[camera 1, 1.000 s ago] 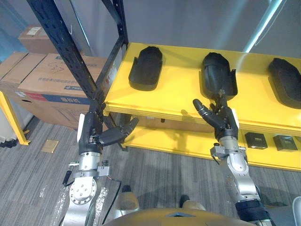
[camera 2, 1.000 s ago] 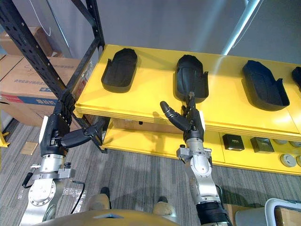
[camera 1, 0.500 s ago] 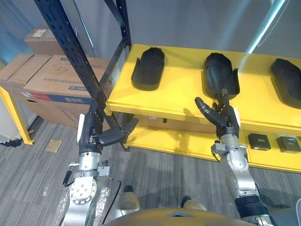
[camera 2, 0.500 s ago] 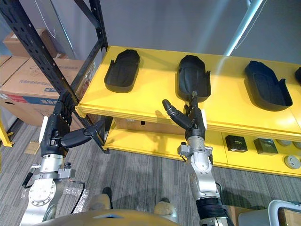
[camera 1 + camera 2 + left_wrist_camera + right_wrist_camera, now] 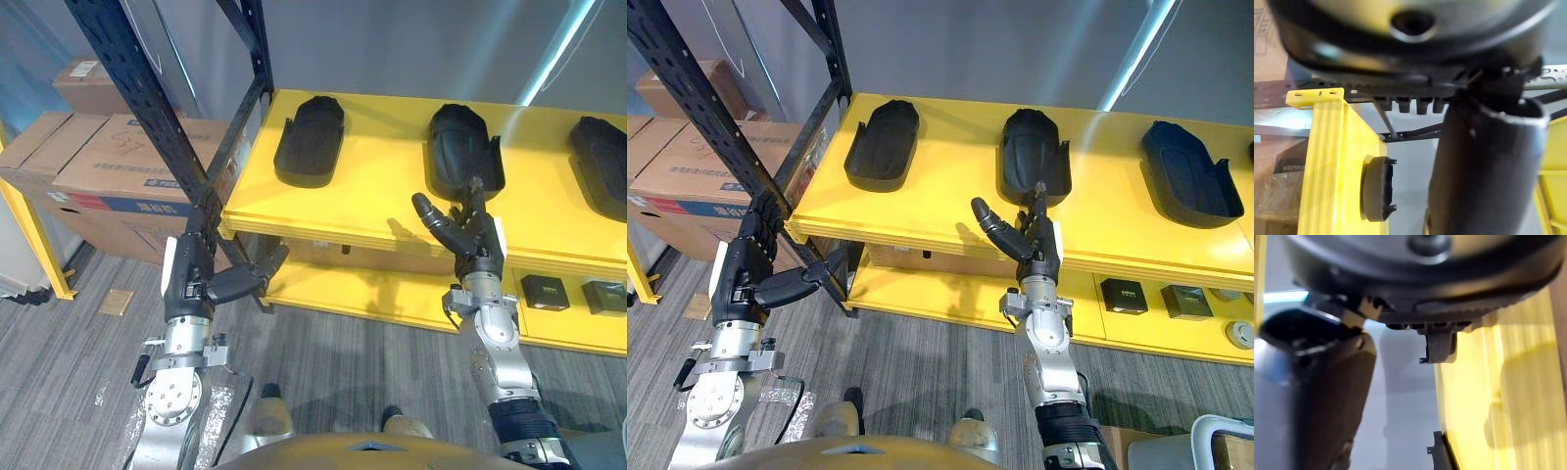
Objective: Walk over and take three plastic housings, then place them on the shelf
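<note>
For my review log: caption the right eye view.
Open right hand raised by near end of middle housing on yellow shelf.

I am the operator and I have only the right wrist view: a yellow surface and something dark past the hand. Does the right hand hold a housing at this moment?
Observer: No. The right hand is open and holds nothing. It reaches up to the near end of the middle housing; I cannot tell whether they touch.
Operator: How many housings lie there?
Observer: I see four on the yellow upper shelf: the left housing, the middle one, the right housing and one partly in view beyond it.
Operator: And the left hand?
Observer: The left hand is open and holds nothing. It is lower, beside the black rack post.
</note>
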You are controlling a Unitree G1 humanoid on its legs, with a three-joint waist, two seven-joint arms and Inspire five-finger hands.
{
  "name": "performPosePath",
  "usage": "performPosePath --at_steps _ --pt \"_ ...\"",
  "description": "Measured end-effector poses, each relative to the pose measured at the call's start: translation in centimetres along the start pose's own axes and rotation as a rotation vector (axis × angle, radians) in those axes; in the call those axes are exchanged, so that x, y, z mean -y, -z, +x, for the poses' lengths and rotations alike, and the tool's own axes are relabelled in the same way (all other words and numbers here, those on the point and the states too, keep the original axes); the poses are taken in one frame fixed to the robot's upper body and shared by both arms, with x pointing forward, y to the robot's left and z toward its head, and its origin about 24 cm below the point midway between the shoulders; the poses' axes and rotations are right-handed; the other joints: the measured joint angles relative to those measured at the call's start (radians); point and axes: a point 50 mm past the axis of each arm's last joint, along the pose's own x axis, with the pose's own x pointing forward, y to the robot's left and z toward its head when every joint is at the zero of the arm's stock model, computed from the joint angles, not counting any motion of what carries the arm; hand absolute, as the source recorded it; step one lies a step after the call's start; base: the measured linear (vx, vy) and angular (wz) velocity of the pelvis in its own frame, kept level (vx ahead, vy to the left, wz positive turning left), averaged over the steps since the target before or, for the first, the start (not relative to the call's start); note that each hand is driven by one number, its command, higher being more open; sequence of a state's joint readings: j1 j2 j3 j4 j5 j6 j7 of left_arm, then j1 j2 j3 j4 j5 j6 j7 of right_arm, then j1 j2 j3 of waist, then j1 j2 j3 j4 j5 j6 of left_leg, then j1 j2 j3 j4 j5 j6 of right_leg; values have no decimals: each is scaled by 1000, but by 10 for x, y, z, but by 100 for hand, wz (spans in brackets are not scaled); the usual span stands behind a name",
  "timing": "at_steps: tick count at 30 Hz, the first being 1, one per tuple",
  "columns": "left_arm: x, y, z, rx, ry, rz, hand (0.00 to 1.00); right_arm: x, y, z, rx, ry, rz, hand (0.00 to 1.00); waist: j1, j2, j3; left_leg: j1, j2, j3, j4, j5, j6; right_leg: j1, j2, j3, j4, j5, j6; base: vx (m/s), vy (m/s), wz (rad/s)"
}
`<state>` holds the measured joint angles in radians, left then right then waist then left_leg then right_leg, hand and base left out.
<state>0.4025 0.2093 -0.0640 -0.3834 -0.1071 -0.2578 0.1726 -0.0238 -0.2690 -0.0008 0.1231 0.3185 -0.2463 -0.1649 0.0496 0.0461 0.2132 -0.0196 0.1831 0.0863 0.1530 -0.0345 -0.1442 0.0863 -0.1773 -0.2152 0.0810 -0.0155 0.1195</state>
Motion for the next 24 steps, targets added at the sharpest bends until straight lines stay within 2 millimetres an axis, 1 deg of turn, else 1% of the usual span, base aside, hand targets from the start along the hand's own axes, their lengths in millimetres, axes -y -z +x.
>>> performPosePath --at_steps 4,6,9,10,11,13,14,15,16,18,19,20,21,23,24 --pt "0 0 0 -1 5 0 100 0 -1 0 5 -2 1 100 -1 0 0 -1 0 7 -8 0 0 0 1 2 -15 3 4 1 0 -2" --pt "0 1 0 -3 2 -2 100 -1 -5 -2 21 -7 11 100 -1 0 -1 3 0 15 -22 5 -2 -4 2 6 -21 5 6 13 -2 -8" --pt "0 3 -4 -18 -16 -11 100 -7 -24 -14 106 -51 58 100 -4 1 -5 13 2 39 -37 5 -3 -11 4 28 -34 12 13 48 -1 -19" --pt "0 3 -5 -23 -18 -11 100 -8 -30 -19 133 -66 67 100 -10 -1 -7 13 2 45 -37 5 -3 -14 4 34 -34 13 14 77 7 -15" --pt "0 4 -6 -29 -19 -11 100 -8 -36 -25 163 -76 76 100 -23 -9 -15 14 2 51 -39 5 -3 -17 4 40 -37 13 15 99 4 -16" --pt "0 7 -6 -40 -10 -11 100 -5 -35 -32 170 -52 90 100 -31 -18 -33 18 2 57 -47 5 -3 -18 4 49 -42 13 16 93 -4 -18" --pt "2 10 -6 -50 5 -14 100 -1 -32 -37 163 -9 101 100 -35 -24 -43 31 2 70 -59 5 -3 -15 4 59 -47 14 17 81 -5 -20" --pt "4 13 -6 -61 30 -20 100 7 -27 -45 149 76 119 100 -46 -30 -57 37 1 79 -69 5 -3 -16 4 63 -49 14 17 64 -3 -17" --pt "6 14 -7 -65 46 -27 100 11 -25 -48 142 118 125 100 -51 -31 -61 39 1 82 -72 5 -3 -17 4 65 -49 14 17 34 3 -12" --pt "12 19 -8 -91 133 -70 100 24 -18 -59 118 255 134 100 -54 -31 -70 47 2 101 -79 4 -4 -24 4 82 -49 14 17 4 6 -20" --pt "20 21 -11 -104 200 -91 100 34 -13 -68 100 344 129 100 -58 -28 -79 50 1 111 -88 4 -4 -33 4 91 -49 15 18 -3 5 -22" --pt "24 22 -12 -106 239 -101 100 40 -10 -72 88 389 124 100 -60 -27 -79 54 1 116 -89 4 -4 -34 3 96 -49 15 18 -3 9 -24" --pt "31 23 -14 -114 299 -127 100 48 -3 -78 58 452 110 100 -63 -26 -79 65 2 129 -93 4 -4 -33 4 107 -48 15 19 -9 9 -26" --pt "51 29 -22 -166 459 -186 100 65 19 -93 -43 594 83 100 -89 -17 -103 83 2 150 -108 4 -5 -35 5 124 -48 15 19 -1 10 -29" --pt "59 33 -23 -190 528 -198 100 72 29 -99 -89 643 76 100 -92 -12 -108 91 3 162 -109 3 -6 -35 6 134 -48 16 20 7 11 -26"
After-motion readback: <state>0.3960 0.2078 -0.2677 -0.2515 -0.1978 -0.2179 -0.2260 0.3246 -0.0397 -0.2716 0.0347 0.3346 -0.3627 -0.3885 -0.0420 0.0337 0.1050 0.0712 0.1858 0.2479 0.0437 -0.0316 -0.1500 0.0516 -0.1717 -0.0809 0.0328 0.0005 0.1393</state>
